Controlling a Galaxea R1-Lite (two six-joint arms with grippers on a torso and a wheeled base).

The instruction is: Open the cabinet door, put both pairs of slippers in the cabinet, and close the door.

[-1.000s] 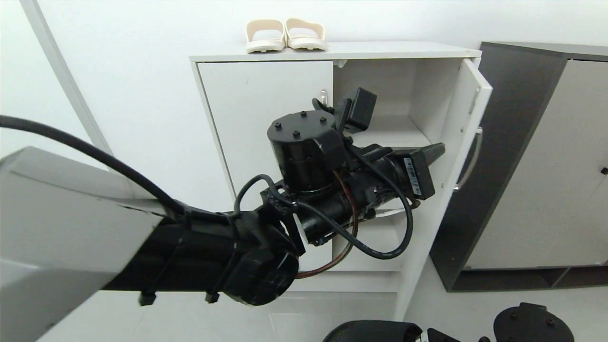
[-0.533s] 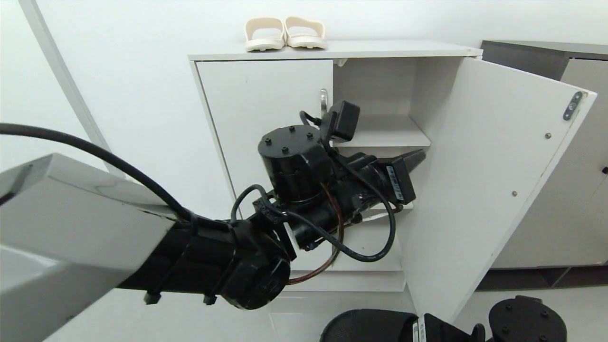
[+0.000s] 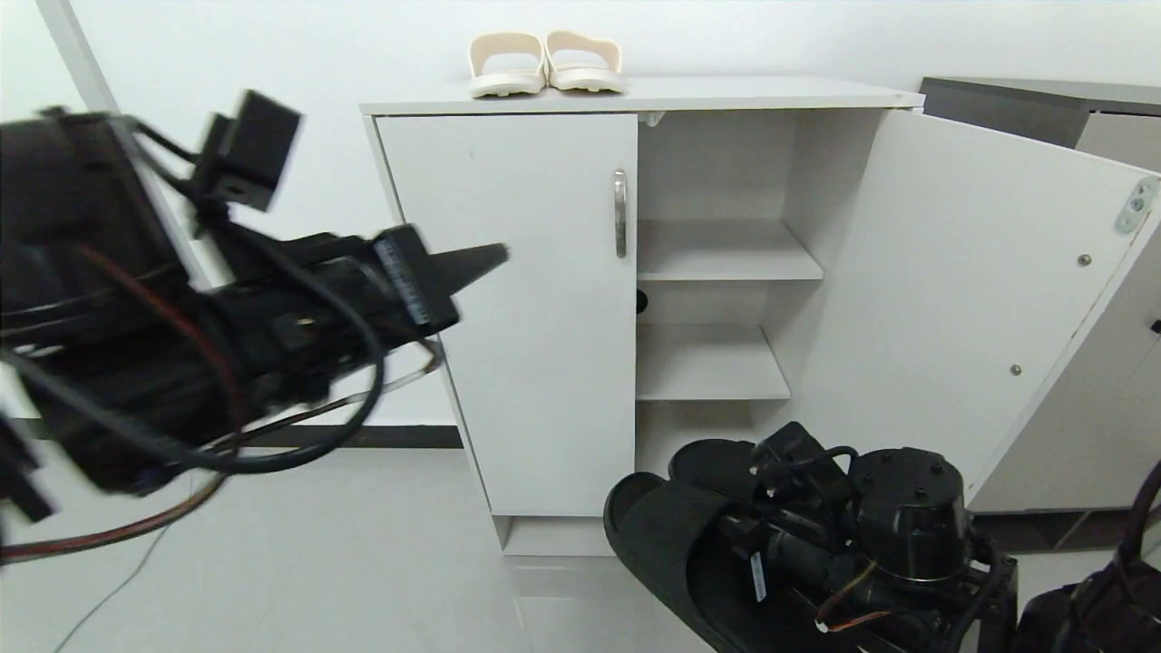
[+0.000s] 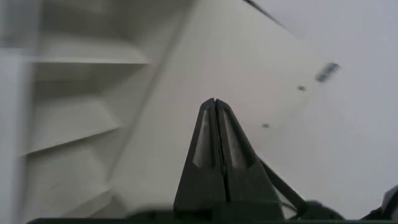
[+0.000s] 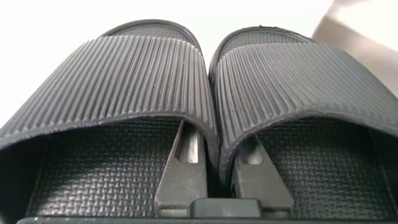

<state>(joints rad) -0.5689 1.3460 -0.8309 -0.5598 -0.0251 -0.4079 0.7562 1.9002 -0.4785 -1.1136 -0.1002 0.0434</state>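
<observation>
The black slippers (image 5: pixel 143 68) are held side by side, their adjoining walls pinched by the right gripper (image 5: pixel 216 155), low before the cabinet (image 3: pixel 508 272). It is judged that the pair should be carried level onto a shelf (image 3: pixel 707 363), kept clear of the open door (image 3: pixel 952 290). The left gripper (image 4: pixel 214 134), fingers pressed together, is empty at the left; the beige slippers (image 3: pixel 544 63) lie on the cabinet top.
</observation>
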